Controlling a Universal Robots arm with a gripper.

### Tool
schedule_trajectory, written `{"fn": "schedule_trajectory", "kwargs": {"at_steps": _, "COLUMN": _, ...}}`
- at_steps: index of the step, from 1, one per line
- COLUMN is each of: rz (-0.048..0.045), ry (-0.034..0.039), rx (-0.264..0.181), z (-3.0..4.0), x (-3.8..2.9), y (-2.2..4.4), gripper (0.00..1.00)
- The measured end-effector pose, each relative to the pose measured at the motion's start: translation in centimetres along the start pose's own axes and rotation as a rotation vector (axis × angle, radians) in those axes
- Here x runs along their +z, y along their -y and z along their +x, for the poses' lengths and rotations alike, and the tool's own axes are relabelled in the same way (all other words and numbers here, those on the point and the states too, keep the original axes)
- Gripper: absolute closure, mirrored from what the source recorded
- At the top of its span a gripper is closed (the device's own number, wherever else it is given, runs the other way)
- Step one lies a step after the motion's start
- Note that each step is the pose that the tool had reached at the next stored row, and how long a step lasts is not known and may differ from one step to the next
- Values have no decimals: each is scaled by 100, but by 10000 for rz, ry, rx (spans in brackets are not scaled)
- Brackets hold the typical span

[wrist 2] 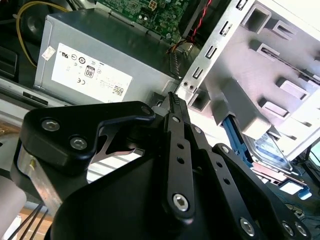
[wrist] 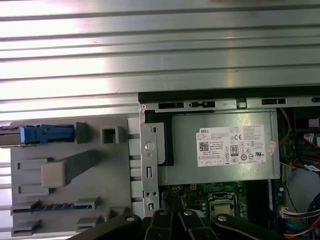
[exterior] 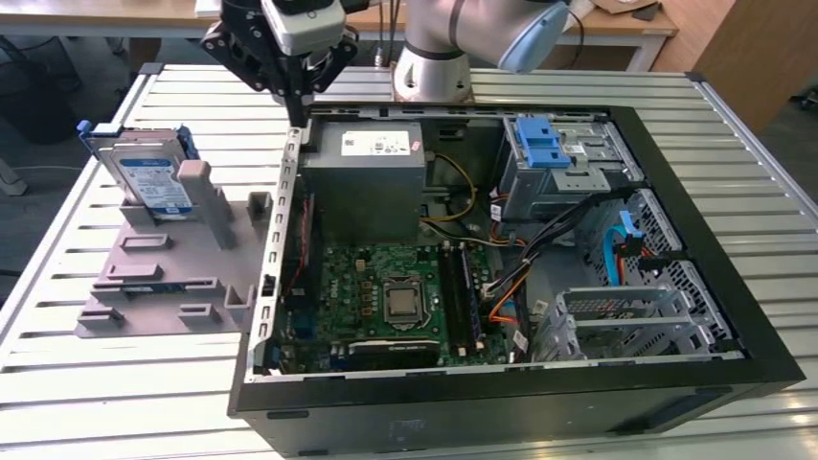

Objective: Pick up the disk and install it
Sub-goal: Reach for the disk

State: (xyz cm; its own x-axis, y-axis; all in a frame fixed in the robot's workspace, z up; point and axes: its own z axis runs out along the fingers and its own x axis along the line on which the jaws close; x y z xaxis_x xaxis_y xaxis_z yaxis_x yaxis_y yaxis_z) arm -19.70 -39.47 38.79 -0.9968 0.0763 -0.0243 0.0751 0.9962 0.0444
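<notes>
The disk, a silver drive with a white and blue label in a blue carrier frame, stands on edge in the grey holder at the exterior view's left, beside the open computer case. In the first wrist view the disk is seen edge-on from above; in the second wrist view part of the disk shows behind the holder. My gripper hangs above the case's rear left corner, right of the disk and apart from it. Its black fingers are shut with nothing between them.
Inside the case lie the grey power supply, the green motherboard and a grey drive cage with a blue bracket at the back right. Cables cross the middle. All of it rests on a slatted metal table.
</notes>
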Motion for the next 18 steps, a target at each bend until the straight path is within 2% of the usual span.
{"fn": "schedule_trajectory", "kwargs": {"at_steps": 18, "rz": 2, "ry": -2, "rx": 0, "z": 114, "x": 16, "y": 9, "gripper": 89}}
